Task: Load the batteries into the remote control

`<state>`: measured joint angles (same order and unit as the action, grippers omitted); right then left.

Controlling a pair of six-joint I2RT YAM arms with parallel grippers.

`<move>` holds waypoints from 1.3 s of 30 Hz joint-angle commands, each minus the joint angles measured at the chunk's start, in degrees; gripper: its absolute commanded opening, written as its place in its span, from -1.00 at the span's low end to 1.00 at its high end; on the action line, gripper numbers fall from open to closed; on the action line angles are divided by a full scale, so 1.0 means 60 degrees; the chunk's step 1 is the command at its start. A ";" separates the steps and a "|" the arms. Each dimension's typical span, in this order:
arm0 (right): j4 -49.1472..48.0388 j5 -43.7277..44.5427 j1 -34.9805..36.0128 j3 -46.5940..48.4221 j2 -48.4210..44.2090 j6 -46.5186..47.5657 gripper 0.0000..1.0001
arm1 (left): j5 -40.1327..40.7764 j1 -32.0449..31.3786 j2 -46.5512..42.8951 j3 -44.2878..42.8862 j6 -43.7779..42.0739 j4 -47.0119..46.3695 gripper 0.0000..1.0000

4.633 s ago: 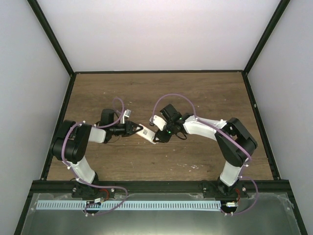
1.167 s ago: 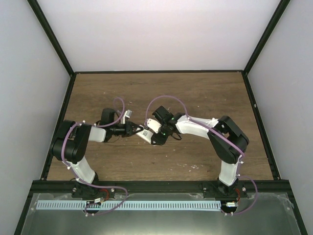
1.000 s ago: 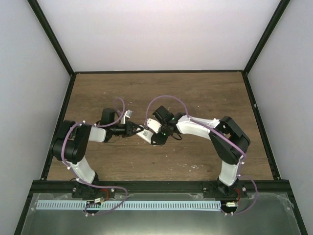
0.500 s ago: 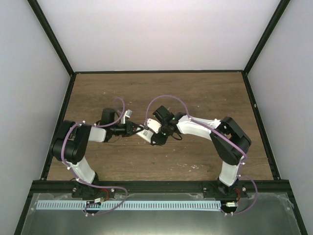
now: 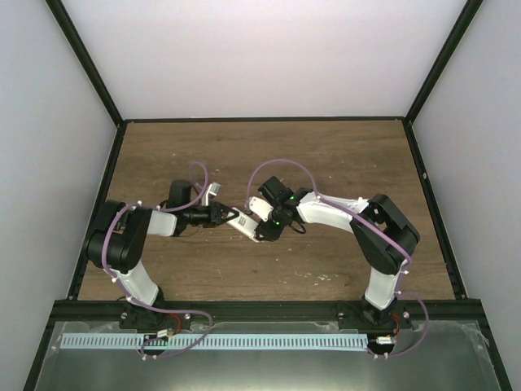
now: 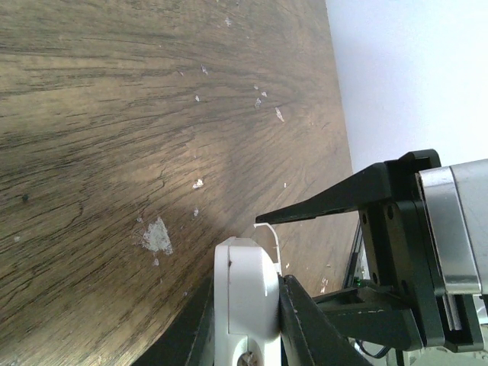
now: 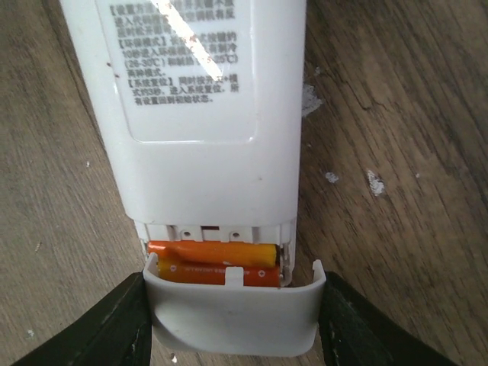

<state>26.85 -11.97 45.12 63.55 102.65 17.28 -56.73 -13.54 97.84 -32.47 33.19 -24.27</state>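
The left tool (image 5: 224,216) clamps the remote control (image 7: 202,114); the right tool (image 7: 232,329), half-open, grips the cover (image 7: 232,309) at the remote's open end (batteries (image 7: 217,263) seated inside).

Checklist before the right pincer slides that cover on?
1. Batteries seated in the bay: ok, both orange cells lie side by side.
2. Cover lined up with the open end of the remote control: ok, not yet closed.
3. Right pincer grip on Cover: ok, fingers flank it.
4. Left pincer grip on remote control: ok, shut on it.
5. Battery polarity: cannot tell.
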 commanded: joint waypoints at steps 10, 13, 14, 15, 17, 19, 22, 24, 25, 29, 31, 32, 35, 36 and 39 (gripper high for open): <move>0.0005 -0.0629 -0.0035 0.0160 -0.0130 0.0085 -0.01 | 0.0637 -0.0035 0.0041 -0.0038 -0.0526 0.0164 -1.00; -0.0054 -0.0531 -0.0035 0.0160 -0.0024 0.0085 -0.01 | 0.0615 -0.0041 0.0045 -0.0052 -0.0511 0.0152 -1.00; -0.0085 -0.0474 -0.0039 0.0148 -0.0004 0.0089 -0.01 | 0.0621 -0.0035 0.0041 -0.0052 -0.0507 0.0149 -1.00; -0.0112 -0.0449 -0.0036 0.0146 0.0020 0.0104 0.00 | 0.0622 -0.0040 0.0041 -0.0052 -0.0511 0.0153 -1.00; -0.0153 -0.0436 -0.0035 0.0167 0.0049 0.0107 0.00 | 0.0620 -0.0039 0.0041 -0.0052 -0.0523 0.0154 -1.00; -0.0154 -0.0467 -0.0035 0.0235 0.0093 0.0096 0.01 | 0.0621 -0.0035 0.0055 -0.0050 -0.0515 0.0152 -1.00; -0.0139 -0.0504 -0.0035 0.0355 0.0134 0.0126 0.01 | 0.0608 -0.0038 0.0070 -0.0042 -0.0508 0.0134 -1.00; -0.0153 -0.0523 -0.0035 0.0400 0.0189 0.0170 0.01 | 0.0599 -0.0040 0.0086 -0.0052 -0.0509 0.0118 -1.00; -0.0154 -0.0530 -0.0035 0.0419 0.0222 0.0179 0.01 | 0.0606 -0.0037 0.0097 -0.0049 -0.0500 0.0107 -1.00; -0.0151 -0.0639 -0.0035 0.0482 0.0359 0.0204 0.01 | 0.0596 -0.0031 0.0099 -0.0047 -0.0493 0.0115 -1.00; -0.0147 -0.0703 -0.0021 0.0531 0.0416 0.0198 0.02 | 0.0593 -0.0034 0.0107 -0.0045 -0.0504 0.0119 -1.00; -0.0133 -0.0745 -0.0013 0.0564 0.0439 0.0217 0.01 | 0.0589 -0.0038 0.0100 -0.0052 -0.0511 0.0123 -1.00; -0.0117 -0.0769 0.0016 0.0639 0.0511 0.0224 0.02 | 0.0600 -0.0039 0.0117 -0.0064 -0.0494 0.0110 -1.00; -0.0127 -0.0786 0.0033 0.0663 0.0524 0.0229 0.02 | 0.0599 -0.0035 0.0121 -0.0067 -0.0493 0.0115 -1.00; -0.0110 -0.0858 0.0066 0.0741 0.0568 0.0239 0.03 | 0.0590 -0.0034 0.0128 -0.0081 -0.0494 0.0108 -1.00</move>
<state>26.50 -15.51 45.17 65.21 104.90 17.89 -56.80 -13.54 97.84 -32.49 33.17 -24.29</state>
